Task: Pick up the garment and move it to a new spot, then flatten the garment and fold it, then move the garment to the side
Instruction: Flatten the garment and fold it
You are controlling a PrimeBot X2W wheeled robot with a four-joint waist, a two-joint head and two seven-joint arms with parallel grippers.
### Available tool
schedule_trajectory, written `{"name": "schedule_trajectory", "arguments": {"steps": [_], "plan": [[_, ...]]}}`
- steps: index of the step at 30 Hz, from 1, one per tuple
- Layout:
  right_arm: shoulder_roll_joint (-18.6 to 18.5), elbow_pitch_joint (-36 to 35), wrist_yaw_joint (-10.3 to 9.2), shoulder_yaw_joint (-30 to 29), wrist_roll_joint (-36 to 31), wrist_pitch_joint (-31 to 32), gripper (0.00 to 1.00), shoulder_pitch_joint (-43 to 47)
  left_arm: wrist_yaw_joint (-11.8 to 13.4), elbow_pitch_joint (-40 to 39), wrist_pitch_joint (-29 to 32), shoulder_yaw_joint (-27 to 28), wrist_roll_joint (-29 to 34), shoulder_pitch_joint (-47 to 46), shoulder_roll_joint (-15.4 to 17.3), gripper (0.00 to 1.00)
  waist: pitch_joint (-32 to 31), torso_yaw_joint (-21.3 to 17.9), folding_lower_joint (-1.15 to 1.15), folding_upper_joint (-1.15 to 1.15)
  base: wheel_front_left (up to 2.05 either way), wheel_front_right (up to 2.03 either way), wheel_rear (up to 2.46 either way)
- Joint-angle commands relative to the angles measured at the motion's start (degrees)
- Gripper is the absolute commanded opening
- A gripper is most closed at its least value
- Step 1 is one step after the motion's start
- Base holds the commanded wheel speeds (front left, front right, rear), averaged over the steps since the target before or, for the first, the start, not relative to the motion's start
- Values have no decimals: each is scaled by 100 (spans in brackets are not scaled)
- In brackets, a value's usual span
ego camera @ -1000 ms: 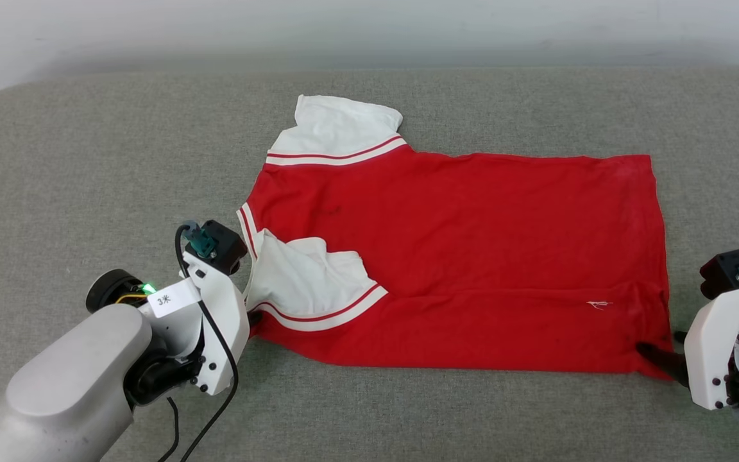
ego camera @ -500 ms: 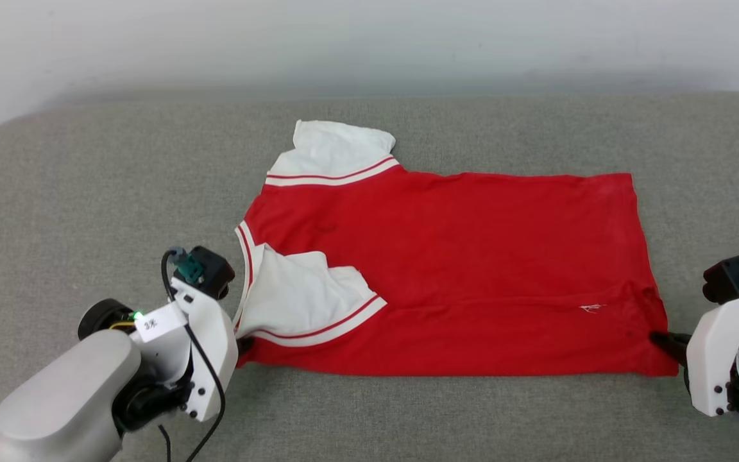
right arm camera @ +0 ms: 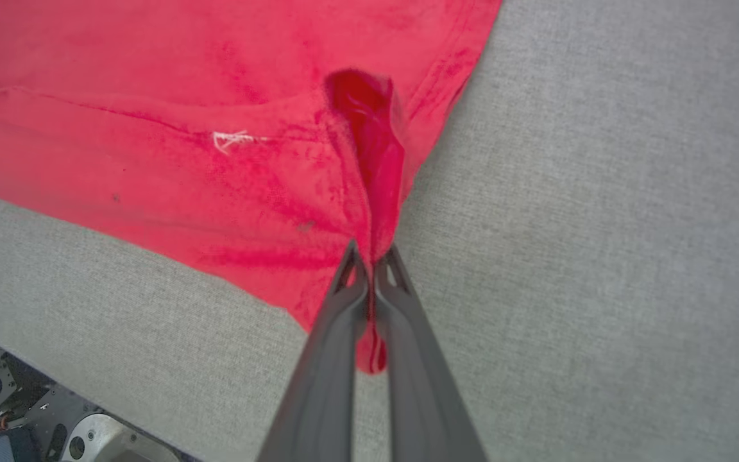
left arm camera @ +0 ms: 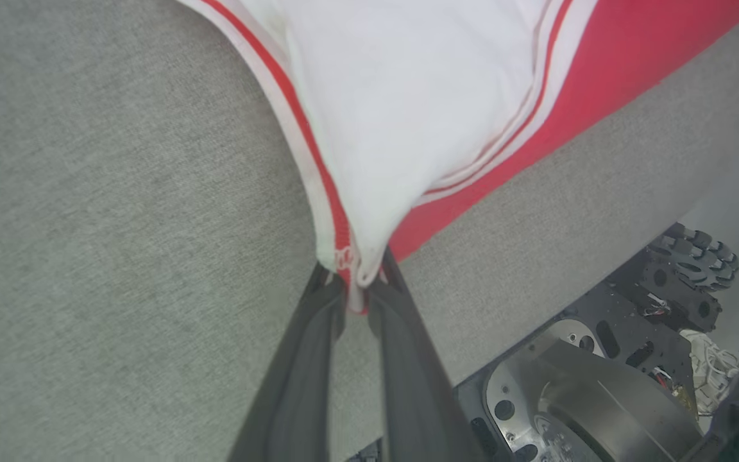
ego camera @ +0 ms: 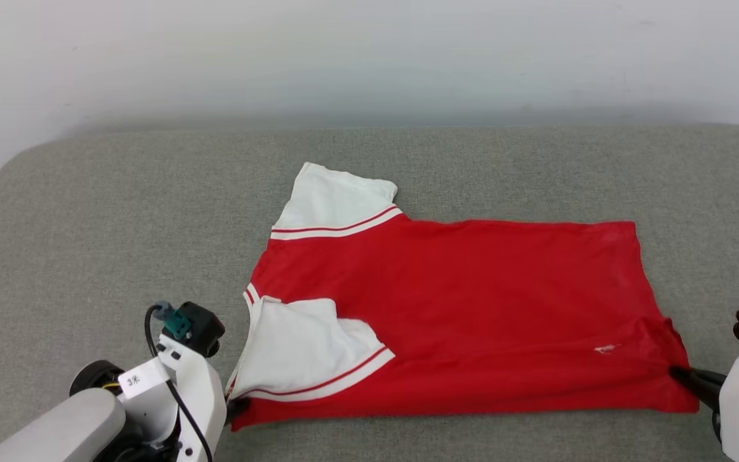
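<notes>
Dragging the garment [ego camera: 459, 308] nearer, left tool [left arm camera: 353, 277] and right tool [right arm camera: 373, 255] are pinching its near corners, risking slippage as the padded surface [ego camera: 119, 224] is gripping the cloth.

On cushion [ego camera: 119, 224]: garment [ego camera: 472, 308]; left gripper [ego camera: 237, 405] at near-left corner, right gripper [ego camera: 677, 373] near-right.

Bright, even, diffuse light with only faint shadows.
In the head view the pale wall [ego camera: 369, 58] washes out toward 12 o'clock, with a soft shadow band where it meets the grey upholstered surface [ego camera: 87, 224]. In the right wrist view the jersey T-shirt [right arm camera: 151, 96] is an oversaturated red. Wrist views bend at their edges; the dark fingers [left arm camera: 308, 372] at 6 o'clock are blurred.
</notes>
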Motion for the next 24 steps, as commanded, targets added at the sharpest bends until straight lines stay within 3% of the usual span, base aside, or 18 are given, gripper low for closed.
{"name": "schedule_trajectory", "arguments": {"steps": [1, 10, 22, 23, 24], "plan": [[-57, -54, -10, -76, 27, -9, 0, 172, 55, -51, -13, 5, -37, 113, 65, 0, -19, -9, 0, 0, 0, 0, 0], [-20, -326, -10, -531, -105, 189, 0, 717, 227, -236, -63, -45, -128, 448, 180, 0, 57, -50, 0, 0, 0, 0, 0], [571, 242, -10, -743, -586, 208, 0, 746, 124, 410, -218, -120, -15, 309, -149, 0, 354, -9, 0, 0, 0, 0, 0], [641, 266, -10, -758, -573, 161, 1, 753, 129, 461, -262, -108, -1, 304, -180, 4, 339, -7, 0, 0, 0, 0, 0], [682, 274, -10, -783, -567, 105, 27, 759, 114, 494, -312, -99, 25, 295, -196, 80, 314, -2, 0, 0, 0, 0, 0]]}}
